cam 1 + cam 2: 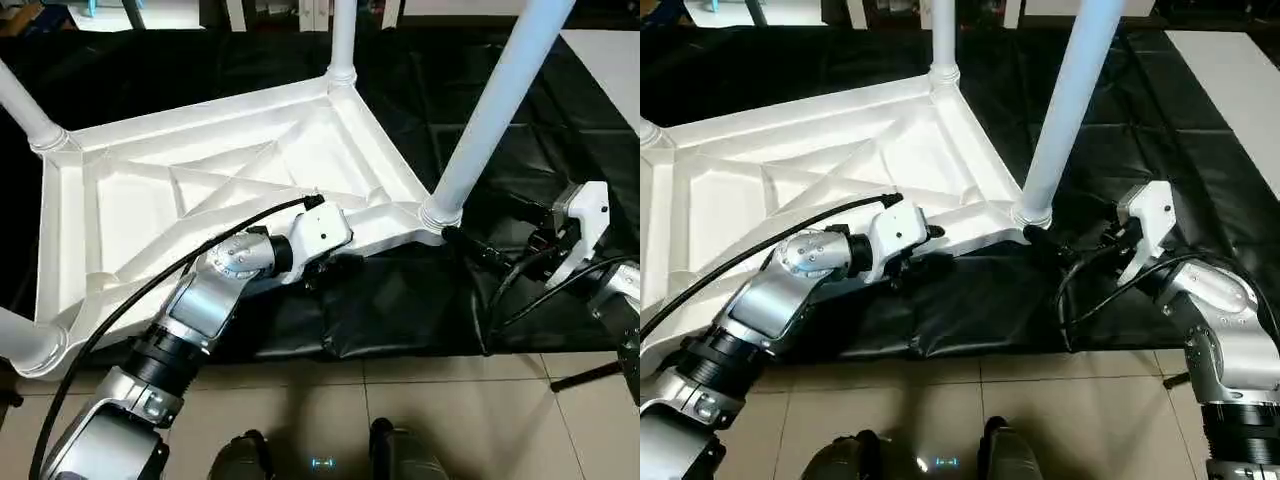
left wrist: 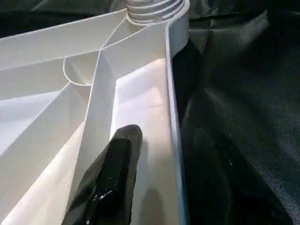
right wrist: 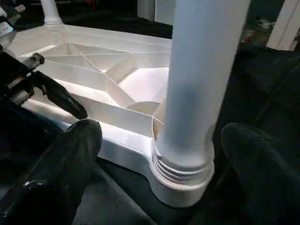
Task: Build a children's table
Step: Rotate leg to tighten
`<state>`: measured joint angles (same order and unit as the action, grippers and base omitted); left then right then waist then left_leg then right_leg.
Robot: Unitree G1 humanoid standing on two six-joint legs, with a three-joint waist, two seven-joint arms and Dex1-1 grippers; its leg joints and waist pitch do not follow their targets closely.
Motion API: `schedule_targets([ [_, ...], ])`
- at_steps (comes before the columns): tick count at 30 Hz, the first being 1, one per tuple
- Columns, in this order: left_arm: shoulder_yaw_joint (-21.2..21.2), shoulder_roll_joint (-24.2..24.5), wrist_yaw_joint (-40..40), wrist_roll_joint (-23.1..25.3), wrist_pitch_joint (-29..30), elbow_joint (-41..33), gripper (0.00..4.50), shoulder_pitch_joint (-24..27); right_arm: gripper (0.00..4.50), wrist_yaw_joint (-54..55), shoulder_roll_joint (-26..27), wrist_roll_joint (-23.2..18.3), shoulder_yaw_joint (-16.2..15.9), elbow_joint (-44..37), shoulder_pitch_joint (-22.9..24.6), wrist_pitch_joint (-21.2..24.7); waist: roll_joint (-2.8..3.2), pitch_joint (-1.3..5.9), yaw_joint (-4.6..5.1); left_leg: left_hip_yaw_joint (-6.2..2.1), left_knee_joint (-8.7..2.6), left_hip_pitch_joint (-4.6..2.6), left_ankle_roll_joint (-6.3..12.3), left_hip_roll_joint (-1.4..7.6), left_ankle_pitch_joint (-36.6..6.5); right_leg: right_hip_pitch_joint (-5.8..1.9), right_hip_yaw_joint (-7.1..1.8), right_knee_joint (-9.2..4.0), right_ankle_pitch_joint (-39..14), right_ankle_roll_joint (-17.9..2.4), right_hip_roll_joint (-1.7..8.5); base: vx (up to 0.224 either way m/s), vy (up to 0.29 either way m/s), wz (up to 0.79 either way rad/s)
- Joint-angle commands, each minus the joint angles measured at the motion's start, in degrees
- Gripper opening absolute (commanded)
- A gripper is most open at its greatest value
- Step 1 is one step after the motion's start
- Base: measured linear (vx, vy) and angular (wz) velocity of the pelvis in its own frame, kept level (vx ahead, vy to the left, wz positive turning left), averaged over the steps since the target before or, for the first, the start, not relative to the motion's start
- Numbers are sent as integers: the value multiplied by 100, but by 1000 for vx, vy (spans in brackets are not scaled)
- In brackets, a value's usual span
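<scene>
The children's table lies upside down, its white ribbed tabletop point(image 1: 200, 190) flat on the black cloth. White tube legs stand in its corner sockets: one at the near right point(image 1: 490, 110), one at the far corner point(image 1: 342, 35), and two on the left point(image 1: 20, 105). My left gripper point(image 1: 333, 263) is at the tabletop's near rim. It is open, with one finger point(image 2: 117, 164) inside the rim wall and the other outside, both clear of it. My right gripper point(image 3: 159, 129) is open wide. Its fingers point(image 3: 61, 173) stand on either side of the near-right leg's base point(image 3: 183, 173) without touching it.
The black-draped work table point(image 1: 420, 310) ends just in front of me, with tiled floor point(image 1: 450, 420) below its edge. A black cable point(image 1: 150, 290) runs along my left forearm. White furniture legs point(image 1: 235, 12) stand at the back and a pale surface point(image 1: 610, 60) at the far right.
</scene>
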<state>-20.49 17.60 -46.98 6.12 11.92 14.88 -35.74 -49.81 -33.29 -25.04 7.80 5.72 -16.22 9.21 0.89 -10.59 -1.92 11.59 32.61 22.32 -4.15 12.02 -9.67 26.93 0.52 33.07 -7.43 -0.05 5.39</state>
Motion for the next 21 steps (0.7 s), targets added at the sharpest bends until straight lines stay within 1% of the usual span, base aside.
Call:
schedule_targets([
  [1,-267,53,-79,188,243,173,210,81,450,23,-75,45,57,13,2,-62,-68,465,-12,25,-297,-85,772,-5,-834,-432,-59,-287,-796,-1502,54,0,0,0],
  [2,-283,28,-59,247,342,245,210,13,450,17,-82,49,66,16,-17,-58,-61,460,-11,28,-297,-88,781,-3,-855,-426,-60,-292,-809,-1507,54,0,0,0],
  [3,-278,3,-36,268,408,285,192,-32,450,13,-86,51,71,17,-28,-55,-69,460,-7,32,-295,-83,784,-10,-857,-429,-60,-294,-810,-1507,50,0,0,0],
  [4,-278,3,-36,268,408,285,192,-32,450,13,-86,51,71,17,-28,-55,-70,461,-9,28,-295,-78,781,-12,-856,-435,-60,-293,-825,-1506,55,0,0,0],
  [5,-294,-25,-24,307,526,354,181,-134,450,-1,-112,67,78,40,-53,-68,-47,457,-17,27,-300,-81,769,-10,-884,-428,-59,-303,-896,-1500,58,0,0,0],
  [7,-353,-17,-59,357,620,440,163,-259,450,-9,-140,87,96,76,-89,-86,-30,448,-25,33,-307,-104,727,-10,-1010,-411,-56,-329,-1049,-1490,51,0,0,0],
  [8,-391,2,-125,370,673,444,153,-300,450,-10,-154,97,110,94,-106,-94,-43,440,-18,19,-317,-72,698,-18,-1057,-432,-50,-341,-1178,-1448,64,0,0,0],
  [9,-404,10,-152,379,702,438,153,-315,450,-10,-158,105,121,101,-114,-96,-22,437,-22,15,-322,-75,676,-18,-1090,-429,-49,-350,-1267,-1422,71,0,0,0],
  [11,-426,24,-201,402,786,416,126,-340,450,-5,-169,128,140,123,-134,-106,-33,440,-16,19,-321,-86,646,-21,-1143,-417,-51,-368,-1390,-1384,66,0,0,0],
  [12,-442,36,-234,416,850,401,119,-351,450,3,-178,147,149,145,-150,-120,-13,439,-17,14,-326,-80,630,-23,-1147,-421,-49,-370,-1415,-1378,71,0,0,0],
  [15,-537,113,-393,413,931,321,100,-325,450,95,-188,249,170,273,-231,-209,-33,444,-2,0,-328,-46,631,-33,-1063,-441,-41,-360,-1361,-1374,72,0,0,0],
  [16,-550,124,-404,414,937,308,87,-315,450,123,-181,260,177,296,-249,-222,-24,448,-4,-2,-328,-54,633,-29,-1045,-436,-41,-361,-1356,-1376,76,0,0,0],
  [17,-578,151,-425,417,952,277,87,-292,450,193,-162,284,193,351,-292,-252,-25,453,4,2,-319,-53,644,-31,-1012,-435,-42,-352,-1285,-1396,68,0,0,0],
  [18,-598,168,-451,426,959,250,68,-267,450,264,-141,310,210,408,-333,-280,-24,461,6,7,-313,-60,662,-32,-967,-436,-42,-345,-1194,-1429,68,0,0,0],
  [19,-603,178,-465,433,962,230,65,-248,450,313,-122,326,222,448,-364,-302,-23,465,7,8,-310,-59,675,-35,-917,-439,-44,-338,-1123,-1448,64,0,0,0],
  [20,-593,177,-453,431,954,219,62,-233,450,329,-104,328,235,492,-394,-337,-50,464,10,9,-305,-48,717,-35,-823,-448,-46,-311,-973,-1485,58,0,0,0],
  [21,-591,187,-465,423,929,206,53,-213,450,288,-60,261,261,537,-430,-354,-53,468,16,17,-297,-53,772,-36,-751,-447,-47,-304,-849,-1516,50,0,0,0],
])
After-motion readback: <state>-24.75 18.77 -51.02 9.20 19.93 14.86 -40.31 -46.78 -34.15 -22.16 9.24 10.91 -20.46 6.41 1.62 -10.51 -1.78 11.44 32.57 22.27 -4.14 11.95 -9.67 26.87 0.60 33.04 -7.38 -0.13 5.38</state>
